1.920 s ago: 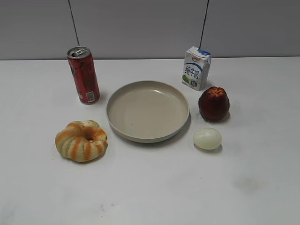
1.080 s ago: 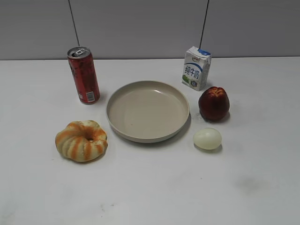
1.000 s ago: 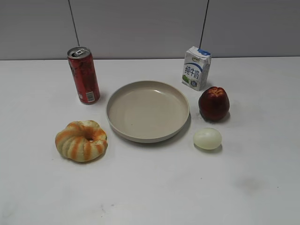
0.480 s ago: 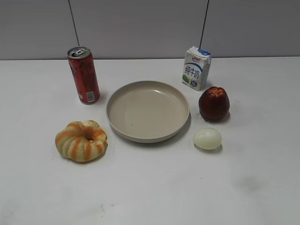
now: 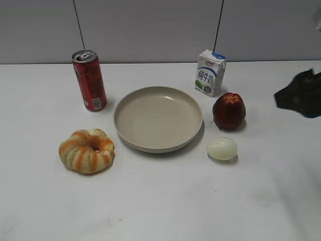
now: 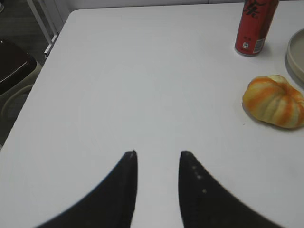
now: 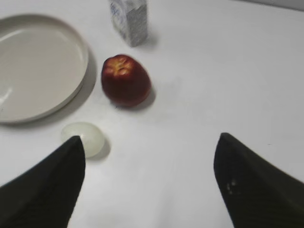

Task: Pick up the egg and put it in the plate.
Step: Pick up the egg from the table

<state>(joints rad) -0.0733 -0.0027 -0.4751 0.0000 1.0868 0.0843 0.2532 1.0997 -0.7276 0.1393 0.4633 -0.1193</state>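
Note:
The pale egg [image 5: 221,148] lies on the white table just right of the beige plate [image 5: 123,130], in front of the dark red fruit [image 5: 229,111]. In the right wrist view the egg [image 7: 84,137] sits by my left fingertip, with the plate [image 7: 76,85] at upper left. My right gripper [image 7: 149,140] is wide open and empty, above bare table to the right of the egg; it enters the exterior view at the right edge [image 5: 301,95]. My left gripper [image 6: 157,153] is open and empty over the table's left part, far from the egg.
A red can [image 5: 90,80] stands at back left and a milk carton [image 5: 209,73] at back right. An orange-striped ring bread [image 5: 87,150] lies front left of the plate. The left wrist view shows the table's left edge [image 6: 42,71].
My right gripper has come into the exterior view at the right edge. The objects on the table have not moved.

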